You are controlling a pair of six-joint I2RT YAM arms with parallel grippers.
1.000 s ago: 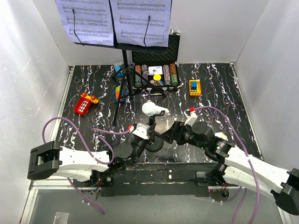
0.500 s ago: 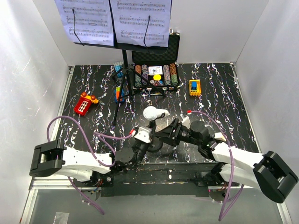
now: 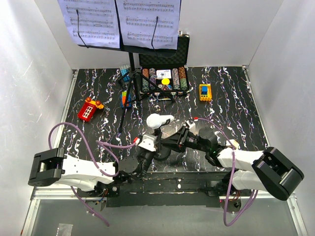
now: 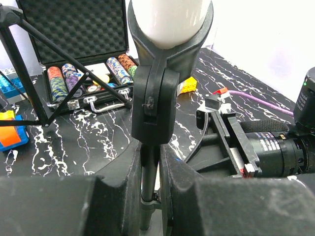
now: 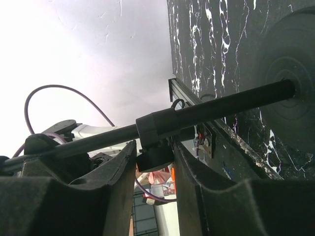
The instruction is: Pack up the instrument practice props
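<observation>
The white microphone (image 3: 156, 120) (image 4: 170, 19) sits in a black clip (image 4: 152, 98) on its round-base stand (image 3: 163, 150), near the front middle of the table. My left gripper (image 3: 146, 143) (image 4: 149, 182) is shut on the stand's thin pole. My right gripper (image 3: 172, 141) (image 5: 155, 160) comes in from the right. Its jaws press both sides of the clamp block on the pole (image 5: 221, 103), well above the round base (image 5: 290, 118). The black tripod music stand (image 3: 131, 73) rises at the back with white sheet-music pages (image 3: 147, 19) on its desk.
An open black case of poker chips (image 3: 165, 73) (image 4: 88, 73) lies behind the microphone. Toy blocks lie around: red (image 3: 88, 109), orange and blue (image 3: 125, 98), yellow (image 3: 205, 91). The music stand's tripod legs (image 4: 29, 73) spread nearby. White walls enclose three sides.
My right gripper moved left to the microphone stand and its jaws narrowed onto the clamp block. The microphone head shifted slightly left. The left gripper kept its grip.
</observation>
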